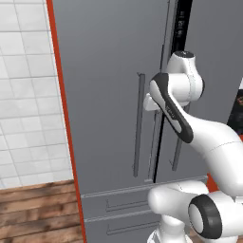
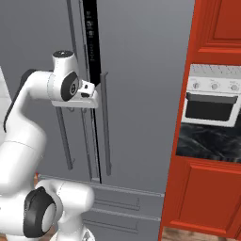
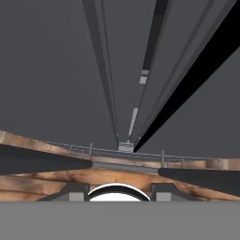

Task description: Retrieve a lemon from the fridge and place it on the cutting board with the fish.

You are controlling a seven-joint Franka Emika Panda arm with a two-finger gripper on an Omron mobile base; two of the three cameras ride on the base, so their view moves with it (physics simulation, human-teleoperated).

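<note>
- The fridge fills the view, its right door swung slightly ajar, showing a dark gap at the seam.
- The pincer is up at that seam near the door handles; its fingers stand apart with nothing between them, likely to widen the gap.
- No lemon can be seen; presumably it sits inside.
- A countertop oven sits to the right.

Arm at the fridge front, doors nearly shut

The tall grey French-door fridge stands between a white tiled wall on its left and a red cabinet topped by a white oven on its right; two drawers lie below the doors.
</note>
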